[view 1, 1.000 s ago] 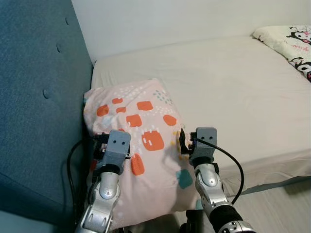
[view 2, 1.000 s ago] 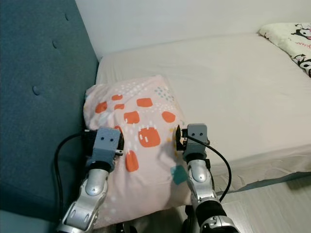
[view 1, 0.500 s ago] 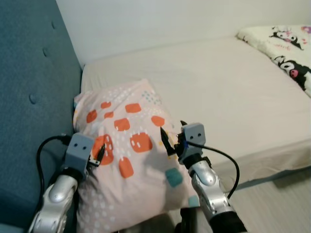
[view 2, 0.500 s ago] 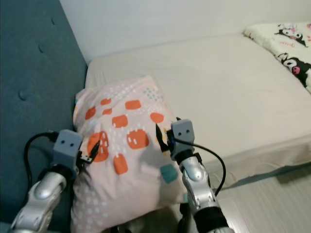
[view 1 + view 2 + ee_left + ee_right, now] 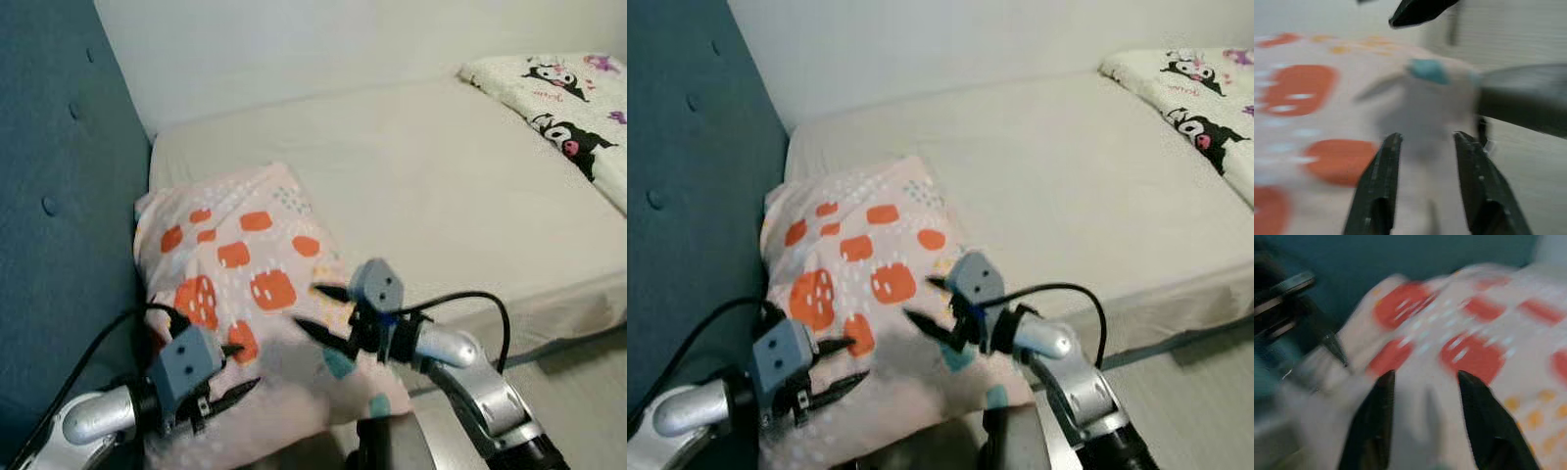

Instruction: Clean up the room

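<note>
In the left eye view you see a pink pillow (image 5: 250,294) with orange and teal patches lying at the head-end corner of the bed (image 5: 460,186), its one side against the blue padded headboard (image 5: 59,196) and its lower end hanging over the bed's near edge. Your left tool (image 5: 233,372) sits at the pillow's lower left, fingers spread and pointing across the fabric, holding nothing. Your right tool (image 5: 321,311) is over the pillow's right edge, fingers also spread wide, with nothing between them. A cartoon-print blanket (image 5: 558,117) lies at the bed's far right corner, well apart from the pillow.

In the right eye view the same layout holds (only slightly shifted): the pillow at the headboard end, both tools open over its lower half, and pale floor (image 5: 1205,392) beyond the bed's near edge.

In the left wrist view, blurred, your two black fingers (image 5: 1376,191) stand parted over the pillow's orange patches, with the right tool's fingertip in the background; you cannot tell whether they touch the fabric.

In the right wrist view, also blurred, the fingers (image 5: 1374,426) are apart above the patterned pillow, with the headboard behind it and the left tool beside it.
</note>
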### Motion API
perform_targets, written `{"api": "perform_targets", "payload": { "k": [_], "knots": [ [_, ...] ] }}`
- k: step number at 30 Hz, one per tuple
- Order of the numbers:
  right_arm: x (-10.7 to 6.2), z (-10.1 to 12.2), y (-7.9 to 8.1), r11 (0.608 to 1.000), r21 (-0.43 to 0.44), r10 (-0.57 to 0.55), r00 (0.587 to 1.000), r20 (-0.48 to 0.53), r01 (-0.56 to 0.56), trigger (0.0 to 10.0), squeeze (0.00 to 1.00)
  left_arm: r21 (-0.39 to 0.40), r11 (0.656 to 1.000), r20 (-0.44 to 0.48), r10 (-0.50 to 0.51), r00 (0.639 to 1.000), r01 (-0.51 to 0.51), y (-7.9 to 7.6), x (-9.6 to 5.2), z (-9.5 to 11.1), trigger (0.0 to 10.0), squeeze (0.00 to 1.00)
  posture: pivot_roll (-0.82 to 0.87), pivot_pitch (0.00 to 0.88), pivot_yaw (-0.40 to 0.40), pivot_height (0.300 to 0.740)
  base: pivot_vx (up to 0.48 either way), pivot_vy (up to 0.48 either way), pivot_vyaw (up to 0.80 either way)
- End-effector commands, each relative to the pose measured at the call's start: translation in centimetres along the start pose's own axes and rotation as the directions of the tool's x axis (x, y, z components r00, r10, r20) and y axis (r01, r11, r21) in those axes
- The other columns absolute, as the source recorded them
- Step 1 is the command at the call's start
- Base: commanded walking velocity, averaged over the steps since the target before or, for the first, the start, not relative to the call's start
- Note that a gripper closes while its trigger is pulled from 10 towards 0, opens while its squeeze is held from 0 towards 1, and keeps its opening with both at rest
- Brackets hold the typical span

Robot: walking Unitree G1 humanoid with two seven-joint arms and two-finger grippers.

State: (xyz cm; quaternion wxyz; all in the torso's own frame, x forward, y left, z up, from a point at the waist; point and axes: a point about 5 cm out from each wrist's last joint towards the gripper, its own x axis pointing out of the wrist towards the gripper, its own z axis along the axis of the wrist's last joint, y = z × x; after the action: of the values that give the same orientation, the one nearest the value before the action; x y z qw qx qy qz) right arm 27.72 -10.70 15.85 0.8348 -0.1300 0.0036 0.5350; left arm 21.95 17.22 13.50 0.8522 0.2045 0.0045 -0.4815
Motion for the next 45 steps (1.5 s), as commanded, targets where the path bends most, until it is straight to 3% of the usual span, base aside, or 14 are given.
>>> {"api": "perform_targets", "payload": {
  "k": [1,6,9,14,16,21,28,35,36,37,38,39,41,45],
  "knots": [
    [-0.2,-0.6,1.2,0.995,0.05,0.086,0.995,-0.042,-0.084,0.0,0.0,-0.013,0.997,-0.047,-0.072,0.996,0.072,-0.7,-0.6,-0.5,0.0,0.0,0.0,0.221,-0.034,0.593,0.0,0.0,0.0],
    [-0.9,-1.6,2.7,0.975,0.118,0.2,0.972,-0.121,-0.186,0.0,0.0,-0.043,0.993,-0.08,-0.11,0.991,0.107,-1.4,-0.6,-1.3,0.0,0.0,0.0,0.223,-0.04,0.593,0.0,0.0,0.0],
    [-2.1,-3.4,4.7,0.935,0.201,0.338,0.903,-0.267,-0.291,0.0,0.0,-0.06,0.986,-0.136,-0.165,0.977,0.158,-2.8,0.2,-2.6,0.0,0.0,0.0,0.231,-0.044,0.593,0.0,0.0,0.0],
    [-1.9,-4.8,4.5,0.956,0.151,0.291,0.896,-0.337,-0.253,0.0,0.0,-0.046,0.991,-0.166,-0.132,0.977,0.126,-3.1,1.2,-3.6,0.0,0.0,0.0,0.235,-0.047,0.593,0.0,0.0,0.0],
    [-1.2,-6.0,4.0,0.973,0.137,0.222,0.902,-0.371,-0.184,0.0,0.0,-0.038,0.994,-0.194,-0.113,0.975,0.107,-3.4,2.2,-4.7,0.0,0.0,-0.01,0.244,-0.045,0.593,0.0,0.0,0.0],
    [-0.7,-7.6,3.5,0.988,0.069,0.152,0.883,-0.444,-0.136,0.0,0.0,-0.023,0.999,-0.261,-0.032,0.965,0.027,-3.8,3.3,-6.6,0.0,0.0,-0.01,0.248,-0.048,0.593,0.0,0.0,0.0],
    [-1.1,-9.3,4.1,0.99,0.043,0.135,0.843,-0.521,-0.132,0.0,0.0,-0.06,0.998,-0.341,-0.039,0.939,0.02,-5.0,3.2,-8.2,0.0,0.0,0.0,0.251,-0.048,0.593,0.0,0.0,0.0],
    [-1.2,-11.4,4.4,0.998,-0.004,0.054,0.832,-0.552,-0.068,0.0,0.0,-0.03,0.999,-0.41,-0.031,0.912,0.02,-5.7,2.8,-9.7,0.0,0.0,-0.01,0.259,-0.045,0.593,0.0,0.0,0.0],
    [-0.9,-11.8,3.9,0.998,-0.048,0.004,0.832,-0.554,-0.036,2.7,0.0,-0.005,1.0,-0.41,0.007,0.912,-0.01,-5.4,3.2,-10.0,0.0,0.0,-0.01,0.263,-0.045,0.593,0.0,0.0,0.0],
    [-0.7,-12.1,3.6,0.997,-0.08,-0.032,0.832,-0.554,-0.015,2.7,0.0,0.016,0.999,-0.407,0.036,0.913,-0.032,-5.2,3.5,-10.1,0.0,0.0,-0.01,0.264,-0.045,0.593,0.0,0.0,0.0],
    [-0.5,-12.3,3.0,0.992,-0.125,-0.087,0.833,-0.546,0.021,10.0,0.0,0.032,0.997,-0.401,0.073,0.913,-0.066,-4.9,3.9,-10.3,0.0,0.0,-0.01,0.268,-0.045,0.593,0.0,0.0,0.0],
    [-0.5,-12.3,3.0,0.992,-0.125,-0.087,0.833,-0.546,0.021,10.0,0.0,0.032,0.997,-0.401,0.073,0.913,-0.066,-4.9,3.9,-10.3,0.0,0.0,-0.01,0.268,-0.045,0.593,0.0,0.0,0.0],
    [-0.1,-12.3,1.3,0.965,-0.229,-0.23,0.824,-0.517,0.125,10.0,0.0,0.082,0.986,-0.376,0.167,0.911,-0.147,-3.9,5.0,-10.2,0.0,0.0,-0.01,0.277,-0.046,0.593,0.0,0.0,0.0],
    [0.0,-12.3,0.4,0.944,-0.285,-0.296,0.812,-0.503,0.167,10.0,0.0,0.107,0.976,-0.357,0.217,0.908,-0.191,-3.1,5.6,-9.9,0.0,0.0,-0.01,0.28,-0.046,0.593,0.0,0.0,0.0]
  ]
}}
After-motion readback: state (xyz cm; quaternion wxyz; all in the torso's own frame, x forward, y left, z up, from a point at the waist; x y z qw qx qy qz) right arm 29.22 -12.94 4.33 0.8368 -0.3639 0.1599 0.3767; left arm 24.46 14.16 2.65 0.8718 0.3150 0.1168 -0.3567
